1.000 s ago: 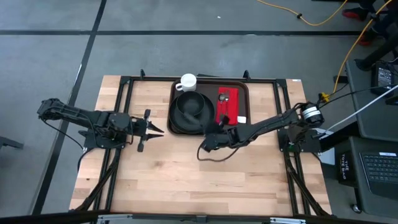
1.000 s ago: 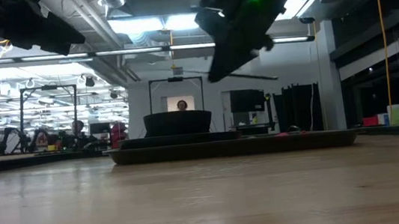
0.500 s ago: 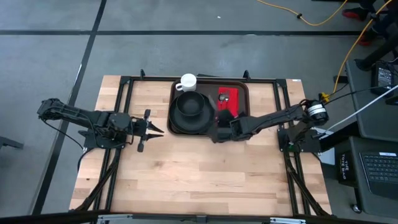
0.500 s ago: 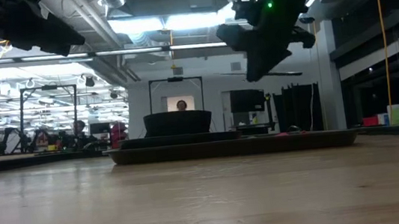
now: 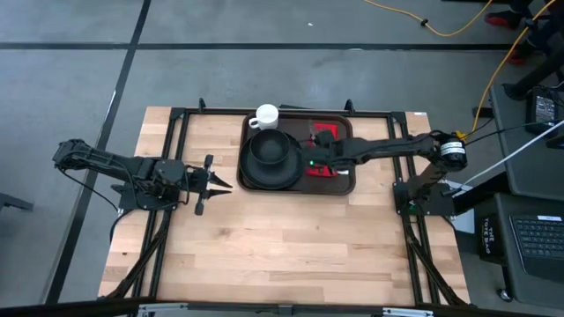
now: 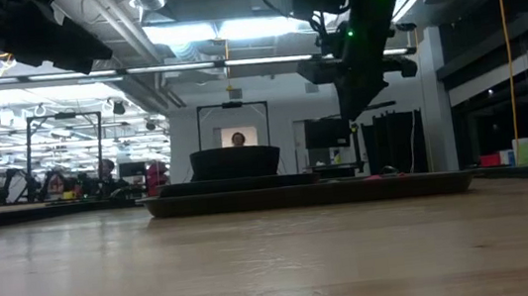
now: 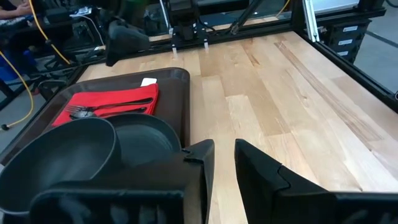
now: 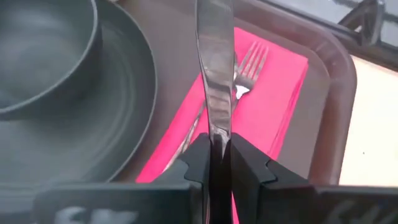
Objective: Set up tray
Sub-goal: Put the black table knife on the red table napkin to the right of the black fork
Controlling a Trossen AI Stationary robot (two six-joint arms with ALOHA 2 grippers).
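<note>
The wooden bench (image 5: pixel 264 238) carries the tray (image 5: pixel 345 183) at its far middle, holding a black plate (image 5: pixel 251 176) with a bowl (image 5: pixel 270 151) on the left and a red napkin (image 8: pixel 273 106) with a fork (image 8: pixel 252 59) on the right. The right end effector (image 8: pixel 216 155) hovers above the napkin, clamped on a knife (image 8: pixel 214 62). The left end effector (image 5: pixel 214 183) waits over the bench left of the tray, fingers slightly apart and holding nothing.

Robotics lab, exposed ceiling ducts (image 6: pixel 130 24), cables (image 5: pixel 441 26), concrete floor (image 5: pixel 70 53)

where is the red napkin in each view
high: napkin on the tray's right half, partly under the right arm
low: only a sliver at the tray rim
left wrist: beside the plate
right wrist: under the fork, behind the held knife
shared landmark: black plate
</note>
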